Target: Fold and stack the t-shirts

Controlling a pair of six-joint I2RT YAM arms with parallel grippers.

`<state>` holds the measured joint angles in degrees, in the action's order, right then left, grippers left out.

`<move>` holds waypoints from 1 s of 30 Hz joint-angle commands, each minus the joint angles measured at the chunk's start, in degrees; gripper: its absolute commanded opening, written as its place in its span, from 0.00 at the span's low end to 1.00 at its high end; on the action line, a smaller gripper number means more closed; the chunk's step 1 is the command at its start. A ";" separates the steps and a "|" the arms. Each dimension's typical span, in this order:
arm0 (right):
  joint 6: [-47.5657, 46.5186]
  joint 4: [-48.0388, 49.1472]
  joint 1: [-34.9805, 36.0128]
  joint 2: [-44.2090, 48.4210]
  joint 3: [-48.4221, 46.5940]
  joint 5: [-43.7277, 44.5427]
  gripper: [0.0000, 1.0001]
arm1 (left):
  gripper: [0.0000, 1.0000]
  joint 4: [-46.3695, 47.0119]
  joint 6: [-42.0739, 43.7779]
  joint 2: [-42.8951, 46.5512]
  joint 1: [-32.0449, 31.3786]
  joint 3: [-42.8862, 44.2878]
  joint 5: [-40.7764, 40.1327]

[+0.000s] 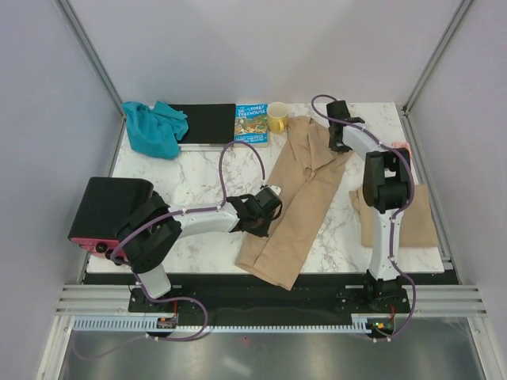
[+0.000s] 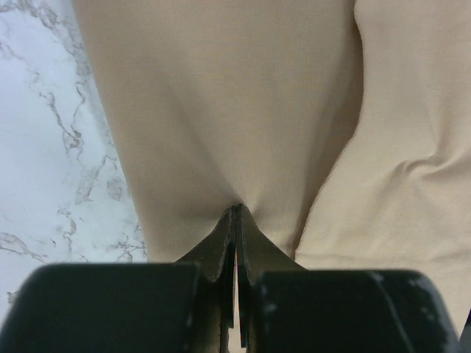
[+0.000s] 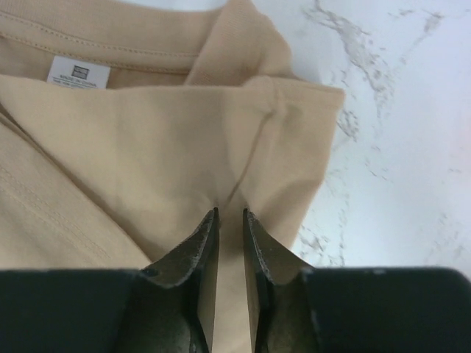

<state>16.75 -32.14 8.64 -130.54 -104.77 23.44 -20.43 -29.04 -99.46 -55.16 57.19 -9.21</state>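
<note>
A tan t-shirt (image 1: 297, 198), folded into a long strip, lies slantwise from the yellow mug down to the table's front edge. My left gripper (image 1: 268, 207) sits at its left edge, shut on a pinch of the cloth (image 2: 221, 110) that tents up into the fingertips (image 2: 237, 208). My right gripper (image 1: 339, 145) is at the collar end; its jaws (image 3: 230, 212) stand slightly apart, open, with a fold of the t-shirt (image 3: 147, 147) running between them. A white label (image 3: 78, 72) shows inside the collar. A second tan t-shirt (image 1: 412, 218) lies folded at the right, partly hidden by the right arm. A teal garment (image 1: 153, 127) is crumpled at the back left.
Along the back stand a black board (image 1: 207, 123), a picture book (image 1: 251, 123) and a yellow mug (image 1: 277, 117) that touches the t-shirt's top end. A black box with a red edge (image 1: 107, 214) overhangs the table's left side. White walls close in on three sides.
</note>
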 commanded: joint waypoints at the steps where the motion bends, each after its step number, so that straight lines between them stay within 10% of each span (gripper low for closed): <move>1: 1.26 2.51 -0.73 9.50 4.12 -1.63 0.29 | 0.02 -5.06 1.44 -3.73 -1.27 -5.16 7.10; 7: 2.49 7.09 -0.73 17.77 9.93 -9.88 0.47 | 0.17 -5.33 -0.05 -1.35 -1.27 -5.25 5.44; 30: 6.27 5.16 -0.91 14.52 16.79 -22.12 0.49 | 0.23 -10.42 -1.64 1.81 -1.09 -2.17 -6.79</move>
<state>21.67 -26.87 7.81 -117.49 -90.00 3.81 -25.32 -29.32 -96.36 -56.12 55.11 -13.47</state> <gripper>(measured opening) 0.493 0.231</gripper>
